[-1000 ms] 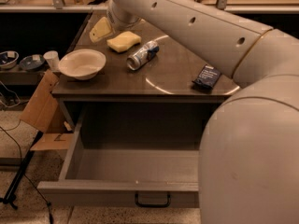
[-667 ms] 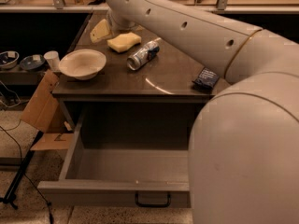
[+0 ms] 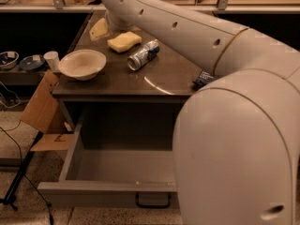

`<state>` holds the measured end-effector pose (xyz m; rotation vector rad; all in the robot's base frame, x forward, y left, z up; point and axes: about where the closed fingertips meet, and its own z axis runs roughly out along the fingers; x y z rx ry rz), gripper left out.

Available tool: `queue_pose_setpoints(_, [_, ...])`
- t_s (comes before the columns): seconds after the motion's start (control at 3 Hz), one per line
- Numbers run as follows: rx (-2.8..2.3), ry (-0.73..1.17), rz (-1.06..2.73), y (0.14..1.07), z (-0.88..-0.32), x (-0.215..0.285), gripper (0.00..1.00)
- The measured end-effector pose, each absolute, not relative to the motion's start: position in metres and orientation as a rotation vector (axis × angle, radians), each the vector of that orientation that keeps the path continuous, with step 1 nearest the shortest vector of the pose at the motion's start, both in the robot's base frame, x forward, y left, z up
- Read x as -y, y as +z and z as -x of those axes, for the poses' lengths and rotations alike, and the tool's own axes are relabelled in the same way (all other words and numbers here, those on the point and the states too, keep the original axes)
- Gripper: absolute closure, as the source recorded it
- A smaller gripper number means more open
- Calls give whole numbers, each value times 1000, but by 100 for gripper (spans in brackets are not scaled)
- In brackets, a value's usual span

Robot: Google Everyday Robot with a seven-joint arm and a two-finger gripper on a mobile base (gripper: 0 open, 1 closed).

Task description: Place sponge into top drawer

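The pale yellow sponge [image 3: 124, 41] lies flat on the dark tabletop [image 3: 168, 76], near its back left. My gripper [image 3: 100, 30] is just left of the sponge, low over the table's back left corner, at the end of my white arm [image 3: 187, 29] that reaches in from the right. The sponge lies free beside the gripper. The top drawer [image 3: 101, 191] is pulled wide open below the table, its grey inside bare. Its black bar handle [image 3: 153, 202] shows on the front panel. My arm hides the drawer's right part.
A white bowl [image 3: 83, 63] sits at the table's front left. A can [image 3: 143, 55] lies on its side right of the sponge. A dark packet [image 3: 204, 78] is at the right edge. A cardboard box [image 3: 40, 104], a cup [image 3: 51, 60] and dishes [image 3: 18, 61] stand left of the table.
My arm's bulk has swung further left across the view and covers more of the table's right side and the drawer. The gripper stays beside the sponge, which has not moved.
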<state>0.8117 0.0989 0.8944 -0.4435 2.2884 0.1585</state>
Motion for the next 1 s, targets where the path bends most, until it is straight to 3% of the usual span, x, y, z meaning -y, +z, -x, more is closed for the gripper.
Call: queue_pose_setpoints(1.0, [-2339,158,377,861,-831,-110,0])
